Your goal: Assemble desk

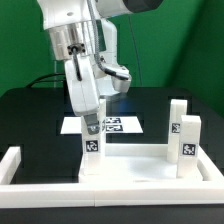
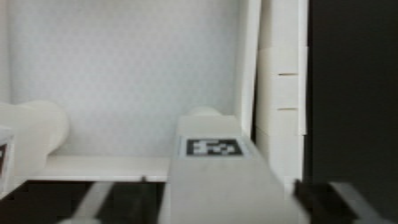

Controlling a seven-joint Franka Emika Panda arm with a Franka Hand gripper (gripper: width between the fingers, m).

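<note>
My gripper (image 1: 91, 124) is opening around a white leg block (image 1: 92, 152) with a black-and-white tag, which stands upright at the corner of the tabletop panel (image 1: 135, 166) on the exterior view's left. Two more leg blocks (image 1: 186, 140) stand upright on the panel's other side, at the exterior view's right. In the wrist view the leg block (image 2: 221, 160) sits between my dark fingers (image 2: 125, 200), my gripper (image 2: 226, 198) opening around it. The rimmed tabletop panel (image 2: 143, 80) lies beyond it. Another white leg (image 2: 32, 128) shows at the picture's edge.
A long low white border wall (image 1: 100, 192) runs along the front and round the exterior view's left (image 1: 10, 165). The marker board (image 1: 112, 125) lies flat behind the panel on the black table. A black cable hangs behind the arm.
</note>
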